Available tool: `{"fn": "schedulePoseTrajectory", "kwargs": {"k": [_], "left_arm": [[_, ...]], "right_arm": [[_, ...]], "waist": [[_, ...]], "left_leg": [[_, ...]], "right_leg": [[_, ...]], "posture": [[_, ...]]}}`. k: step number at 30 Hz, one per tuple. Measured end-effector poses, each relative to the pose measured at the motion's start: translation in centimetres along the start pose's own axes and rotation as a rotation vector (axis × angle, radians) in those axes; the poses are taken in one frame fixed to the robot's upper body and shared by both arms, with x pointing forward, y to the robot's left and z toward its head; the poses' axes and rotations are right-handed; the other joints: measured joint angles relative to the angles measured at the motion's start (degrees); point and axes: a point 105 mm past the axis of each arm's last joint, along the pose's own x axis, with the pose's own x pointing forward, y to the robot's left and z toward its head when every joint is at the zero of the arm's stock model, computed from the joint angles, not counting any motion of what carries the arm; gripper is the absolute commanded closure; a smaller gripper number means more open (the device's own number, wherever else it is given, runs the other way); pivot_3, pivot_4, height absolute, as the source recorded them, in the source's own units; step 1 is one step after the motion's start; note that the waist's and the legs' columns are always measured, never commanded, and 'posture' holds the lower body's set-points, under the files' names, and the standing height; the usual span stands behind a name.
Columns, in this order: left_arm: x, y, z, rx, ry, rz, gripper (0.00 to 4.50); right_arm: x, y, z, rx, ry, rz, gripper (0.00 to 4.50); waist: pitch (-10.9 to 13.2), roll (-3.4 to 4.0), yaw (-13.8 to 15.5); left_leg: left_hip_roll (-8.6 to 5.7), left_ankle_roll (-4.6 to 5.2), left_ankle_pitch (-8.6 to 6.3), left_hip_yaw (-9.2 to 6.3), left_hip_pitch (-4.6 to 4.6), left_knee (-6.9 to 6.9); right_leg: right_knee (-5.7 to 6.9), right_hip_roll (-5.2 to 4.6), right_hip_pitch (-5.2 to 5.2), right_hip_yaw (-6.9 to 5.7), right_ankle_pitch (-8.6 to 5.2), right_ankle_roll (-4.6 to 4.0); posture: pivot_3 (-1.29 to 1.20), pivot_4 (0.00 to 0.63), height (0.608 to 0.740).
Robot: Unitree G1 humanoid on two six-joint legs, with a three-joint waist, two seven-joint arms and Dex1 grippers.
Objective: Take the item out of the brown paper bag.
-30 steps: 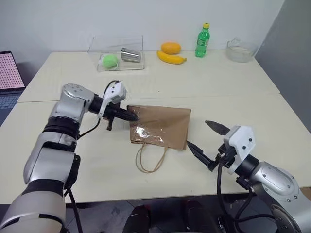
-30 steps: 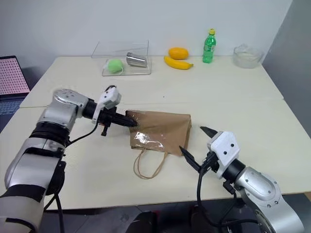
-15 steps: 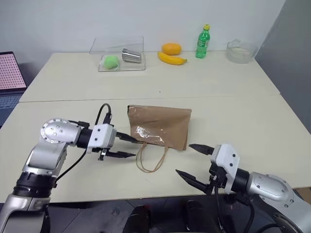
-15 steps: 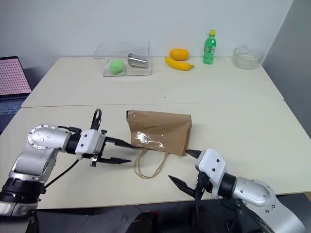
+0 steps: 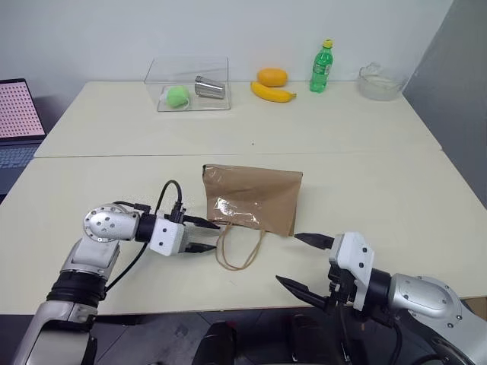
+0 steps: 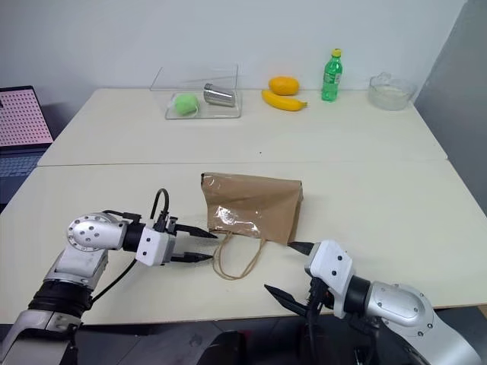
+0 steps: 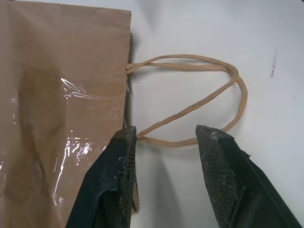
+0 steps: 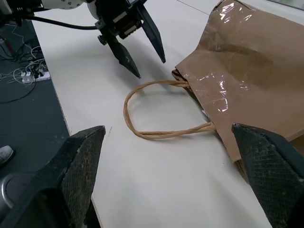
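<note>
The brown paper bag lies flat and creased on the table, its mouth and tan loop handles facing the near edge. The item is hidden. My left gripper is low over the table at the bag's near left corner, open, pointing across at the handles. In the left wrist view one of its fingertips is at the edge of the bag's mouth, and the handle loop lies just past the tips. My right gripper is wide open near the table's front edge, beside the bag's near right corner, holding nothing.
Along the far edge stand a clear box with a green ball and a metal cup, an orange, a banana, a green soda bottle and a glass bowl. A laptop sits at the far left.
My left gripper was shut at the bag's far left edge; it has opened, sunk and drawn back to the handles. My right gripper has dropped slightly toward the table's front edge.
</note>
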Motion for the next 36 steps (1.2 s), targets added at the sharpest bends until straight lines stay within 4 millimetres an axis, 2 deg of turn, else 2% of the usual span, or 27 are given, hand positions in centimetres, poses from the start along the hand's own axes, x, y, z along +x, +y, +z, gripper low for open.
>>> {"fn": "schedulePoseTrajectory", "kwargs": {"k": [5,10,11,13,17,21,27,31,36], "left_arm": [[1.5,-0.6,-0.5,0.0,-0.019,0.005,2.41],[3.2,-0.7,0.0,0.023,-0.066,0.003,2.41],[3.6,-0.7,0.1,0.026,-0.077,0.001,2.79],[4.3,-0.8,0.3,0.024,-0.095,-0.015,3.25],[4.7,0.0,0.6,-0.003,-0.118,-0.004,4.48],[5.0,2.1,1.8,-0.073,-0.164,0.03,4.48],[5.1,6.6,4.7,-0.24,-0.242,0.111,4.48],[5.0,7.9,5.8,-0.351,-0.28,0.137,4.48],[4.7,8.4,6.3,-0.408,-0.285,0.139,4.48]], "right_arm": [[0.0,-0.1,-0.2,0.002,0.017,-0.005,0.0],[0.2,-0.4,0.0,-0.006,0.025,-0.009,0.0],[0.2,-0.4,0.0,-0.003,0.032,-0.008,0.0],[0.2,-0.4,-0.1,0.005,0.039,-0.002,0.0],[0.2,-0.5,-0.1,0.004,0.058,0.001,0.0],[0.2,-0.5,0.0,-0.009,0.069,0.025,0.0],[0.3,0.6,-0.2,-0.064,0.128,0.162,0.0],[1.5,1.2,0.3,-0.122,0.117,0.253,0.0],[3.6,0.6,0.2,-0.182,0.111,0.261,0.0]], "waist": [[0.0,0.0,0.0],[0.0,-0.01,0.0],[0.0,-0.01,0.0],[0.0,-0.01,0.0],[0.0,-0.01,0.0],[0.0,-0.02,0.0],[0.0,-0.02,-0.1],[0.0,-0.02,-0.6],[0.0,-0.02,-0.7]], "left_leg": [[-0.01,0.0,0.0,-0.01,0.01,0.01],[-0.01,0.0,0.0,-0.04,0.01,0.01],[-0.01,0.0,0.0,-0.04,0.01,0.01],[-0.01,0.0,0.0,-0.04,0.02,0.02],[-0.02,0.0,0.0,-0.05,0.02,0.02],[-0.03,0.0,0.0,-0.07,0.02,0.03],[-0.03,0.0,0.0,-0.1,0.05,0.03],[-0.01,0.0,0.0,-0.11,0.17,0.02],[-0.02,0.0,0.0,-0.13,0.22,0.02]], "right_leg": [[0.0,0.0,0.02,-0.01,0.0,0.0],[0.0,0.0,0.03,-0.02,0.0,0.0],[0.0,0.0,0.03,-0.02,0.0,0.0],[0.0,0.0,0.04,-0.02,0.0,0.0],[0.01,0.0,0.05,-0.02,0.0,0.0],[0.0,0.0,0.09,-0.04,0.0,0.01],[-0.01,0.01,0.13,-0.07,-0.01,0.02],[-0.01,0.02,0.23,-0.07,-0.01,0.02],[-0.04,0.02,0.3,-0.09,-0.01,0.02]], "posture": [[0.0,0.15,0.74],[0.0,0.15,0.74],[0.0,0.15,0.74],[0.0,0.15,0.74],[0.0,0.15,0.74],[0.0,0.15,0.74],[0.0,0.15,0.74],[0.0,0.15,0.74],[0.0,0.15,0.74]]}}
